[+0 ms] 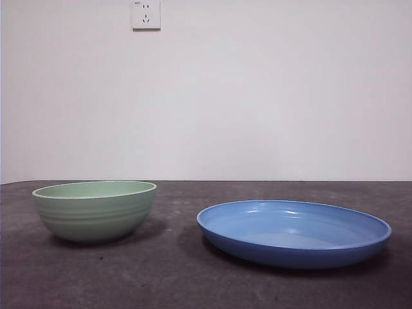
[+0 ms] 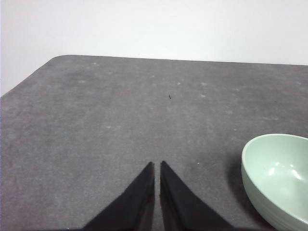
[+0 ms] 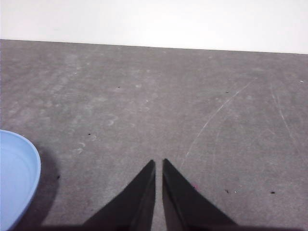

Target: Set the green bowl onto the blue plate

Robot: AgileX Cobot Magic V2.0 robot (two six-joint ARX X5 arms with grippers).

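Note:
The green bowl (image 1: 95, 208) stands upright and empty on the dark table at the left in the front view. The blue plate (image 1: 293, 232) lies flat and empty to its right, apart from the bowl. Neither arm shows in the front view. My left gripper (image 2: 157, 164) is shut and empty above bare table, with the green bowl (image 2: 279, 178) off to one side of it. My right gripper (image 3: 158, 162) is shut and empty above bare table, with the edge of the blue plate (image 3: 17, 178) off to one side.
The dark grey table (image 1: 193, 283) runs back to a white wall with a socket (image 1: 146, 14). In the left wrist view the table's rounded corner (image 2: 57, 60) shows.

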